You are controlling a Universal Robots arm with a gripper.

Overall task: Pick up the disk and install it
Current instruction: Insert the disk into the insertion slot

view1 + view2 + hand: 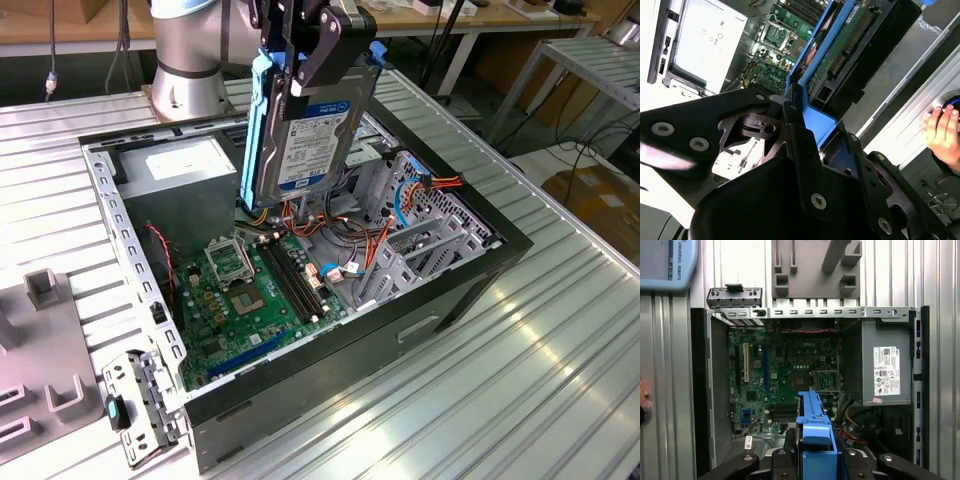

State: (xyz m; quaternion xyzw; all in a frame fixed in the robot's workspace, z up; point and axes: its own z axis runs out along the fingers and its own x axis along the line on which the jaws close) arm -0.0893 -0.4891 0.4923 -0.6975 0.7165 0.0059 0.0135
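ribbed metal table (560,380) has the open pc case (350,365) sitting on it; grey fixture plate (40,370) just beside; robot base (185,70) behind

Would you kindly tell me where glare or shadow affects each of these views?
Exterior view: bright glare streaks across the ribbed table. Second wrist view: the power supply washes out white, while the held disk looks dark. First wrist view: even light, though the cables beside the power supply sit in shadow.
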